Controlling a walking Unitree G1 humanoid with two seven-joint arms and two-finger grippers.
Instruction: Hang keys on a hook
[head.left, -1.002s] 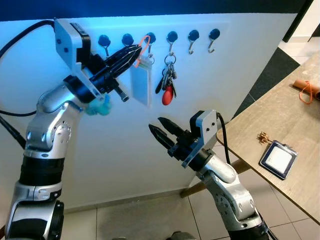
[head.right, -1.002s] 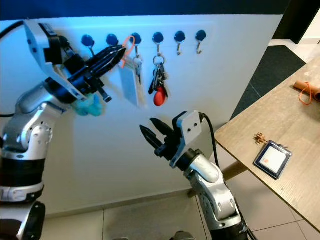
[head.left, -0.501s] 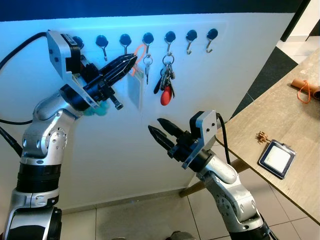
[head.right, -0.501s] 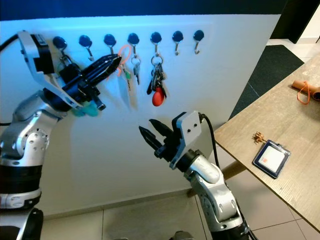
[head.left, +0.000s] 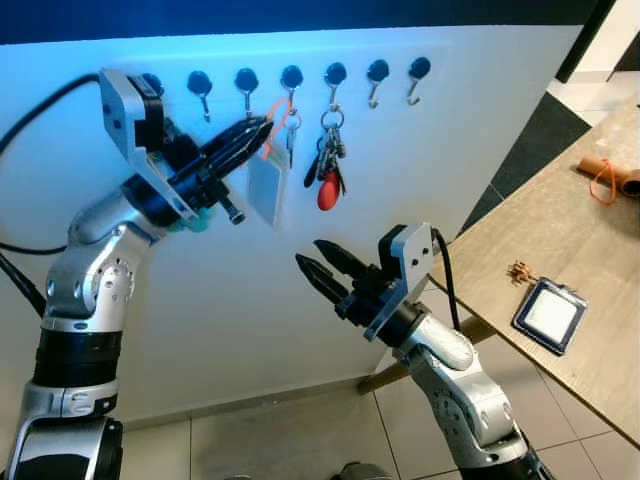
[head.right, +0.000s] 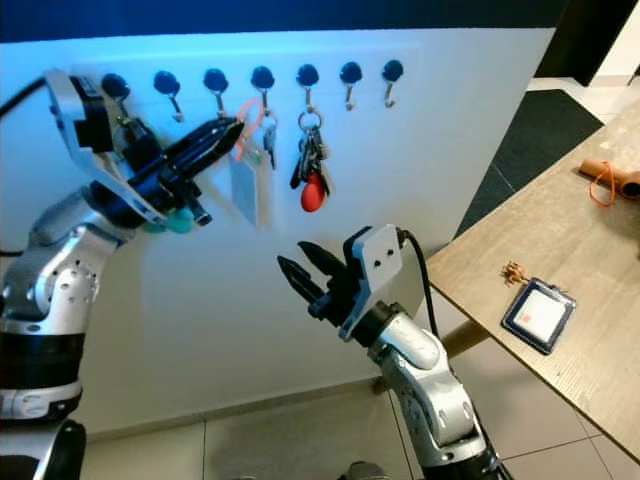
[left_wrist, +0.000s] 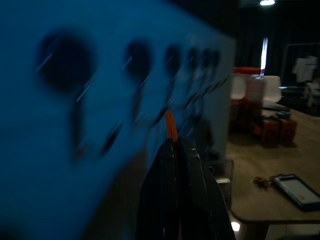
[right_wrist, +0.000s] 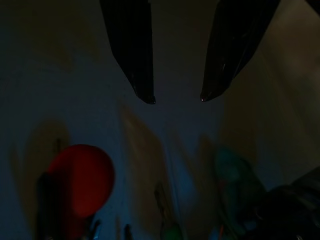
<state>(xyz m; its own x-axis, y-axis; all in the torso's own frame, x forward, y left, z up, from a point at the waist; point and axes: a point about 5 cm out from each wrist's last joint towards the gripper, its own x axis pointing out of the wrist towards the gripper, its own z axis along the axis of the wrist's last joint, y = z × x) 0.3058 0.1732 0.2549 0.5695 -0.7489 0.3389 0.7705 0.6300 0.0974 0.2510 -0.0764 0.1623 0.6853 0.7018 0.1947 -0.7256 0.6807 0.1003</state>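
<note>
Keys (head.left: 268, 170) on orange loop, clamped in left pincer (head.left: 262, 128) by hooks (head.left: 290, 84), right pincer (head.left: 318, 257) apart.

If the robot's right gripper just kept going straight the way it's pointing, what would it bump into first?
Probably the white wall under the hooks. The open right gripper aims at it, with the red key fob near that line; depth is unclear.

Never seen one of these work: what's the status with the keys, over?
Left gripper shut on orange loop of keys, clear tag dangling, by the hooks. Right gripper open, idle below. Neighbouring hook holds red-fob bunch.
</note>
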